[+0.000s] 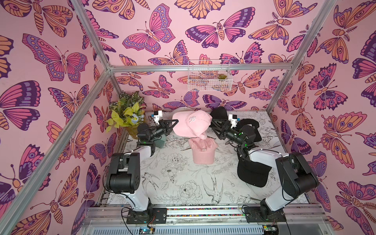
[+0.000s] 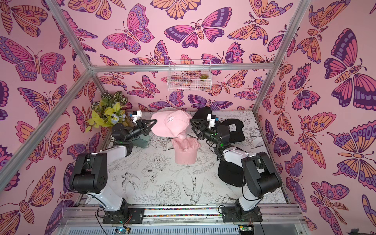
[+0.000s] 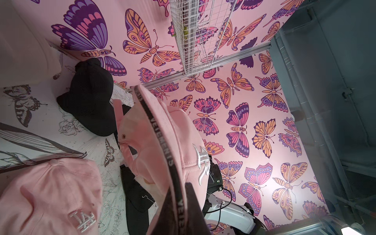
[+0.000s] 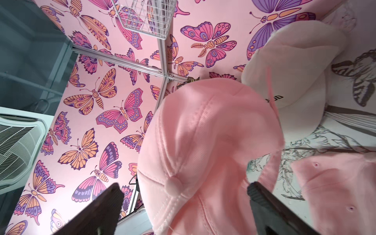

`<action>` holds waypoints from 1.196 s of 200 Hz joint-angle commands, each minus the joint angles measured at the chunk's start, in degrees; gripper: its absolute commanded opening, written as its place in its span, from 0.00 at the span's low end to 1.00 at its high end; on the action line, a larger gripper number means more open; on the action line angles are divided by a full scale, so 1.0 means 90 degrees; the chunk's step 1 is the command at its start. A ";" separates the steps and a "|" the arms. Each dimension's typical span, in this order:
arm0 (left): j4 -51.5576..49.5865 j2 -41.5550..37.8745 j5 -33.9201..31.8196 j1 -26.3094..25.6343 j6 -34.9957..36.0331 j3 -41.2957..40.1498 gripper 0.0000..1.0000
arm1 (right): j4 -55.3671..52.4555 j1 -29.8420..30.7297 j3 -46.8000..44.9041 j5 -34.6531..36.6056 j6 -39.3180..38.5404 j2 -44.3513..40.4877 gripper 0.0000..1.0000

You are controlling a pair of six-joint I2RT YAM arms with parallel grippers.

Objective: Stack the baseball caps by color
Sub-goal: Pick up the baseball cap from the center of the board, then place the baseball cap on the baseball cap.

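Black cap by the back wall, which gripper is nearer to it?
Right. The right gripper is open, close beside the black cap; the left gripper is on the far side of the raised pink cap, gripping its edge.

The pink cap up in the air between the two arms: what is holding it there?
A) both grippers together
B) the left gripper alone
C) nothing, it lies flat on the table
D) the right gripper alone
B: the left gripper is shut on the edge of the raised pink cap, while the right gripper has its jaws wide open and clamps nothing.
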 commanded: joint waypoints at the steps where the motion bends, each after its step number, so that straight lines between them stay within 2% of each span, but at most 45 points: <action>1: 0.0333 -0.0135 0.0115 -0.0095 -0.0058 0.0178 0.00 | 0.0618 0.0077 0.0175 0.0039 0.0305 0.0046 1.00; 28: 0.0303 -0.0098 0.0086 -0.0180 -0.0048 0.0284 0.00 | 0.0793 0.0150 0.0315 -0.0041 0.0538 0.0086 1.00; 103: 0.0252 0.0167 0.0104 -0.0442 -0.0003 0.0589 0.00 | 0.0811 0.0450 0.0441 0.0119 0.0511 0.0339 0.99; 143: 0.0139 0.0277 0.0258 -0.0479 0.0197 0.0527 0.00 | 0.0795 0.0448 0.0576 0.0167 -0.0037 0.0459 0.99; 168: -0.0154 0.0514 0.0295 -0.0473 0.0468 0.0439 0.00 | 0.1168 0.0448 0.0775 0.0079 0.0058 0.0518 0.98; 239: -0.0167 0.1243 0.0319 -0.0313 0.0541 0.0446 0.00 | 0.0993 0.0448 0.0427 -0.0113 -0.0560 -0.0339 0.98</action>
